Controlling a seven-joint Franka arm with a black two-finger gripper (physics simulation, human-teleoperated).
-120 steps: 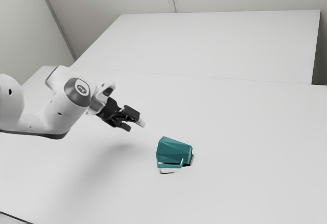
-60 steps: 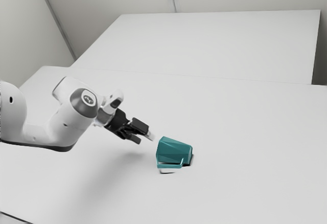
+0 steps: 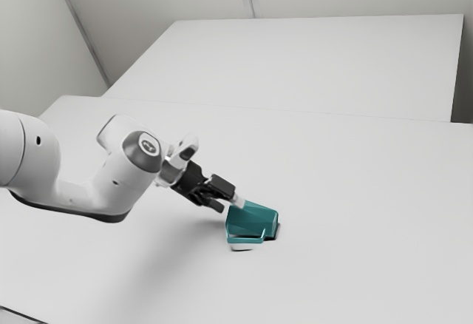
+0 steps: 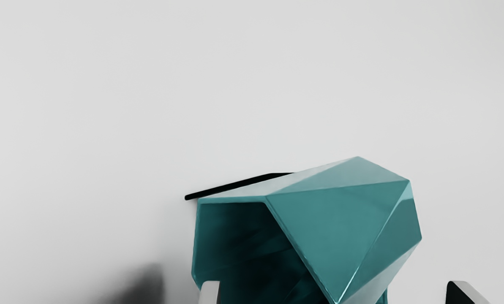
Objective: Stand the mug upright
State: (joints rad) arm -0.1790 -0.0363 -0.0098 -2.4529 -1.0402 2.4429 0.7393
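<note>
While the task wants the mug (image 3: 253, 221) standing on its base, I see it lying on its side, so the upright result is not there. Its mouth faces the exterior view's left, towards my gripper (image 3: 228, 205), and its narrower base end points the other way. The handle (image 3: 245, 240) is down on the side nearer the surface's near edge, low against the surface (image 3: 355, 213). The mug rests well in from that near edge, which cuts across the lower left of the exterior view, and well short of the far edge.

My fingers are wide apart, with nothing pinched between them. In the wrist view one finger (image 4: 209, 292) overlaps the mug's open mouth, while the other finger (image 4: 467, 291) stands off beyond the mug's outer wall with a clear gap. I can't tell whether the nearer one touches the rim or just hovers by it.

By my judgement, reach is nearly settled, but a hold, the turn onto the base and the release are all still owed. With the mug sitting off-centre between the fingers, closing here might push or roll it.
</note>
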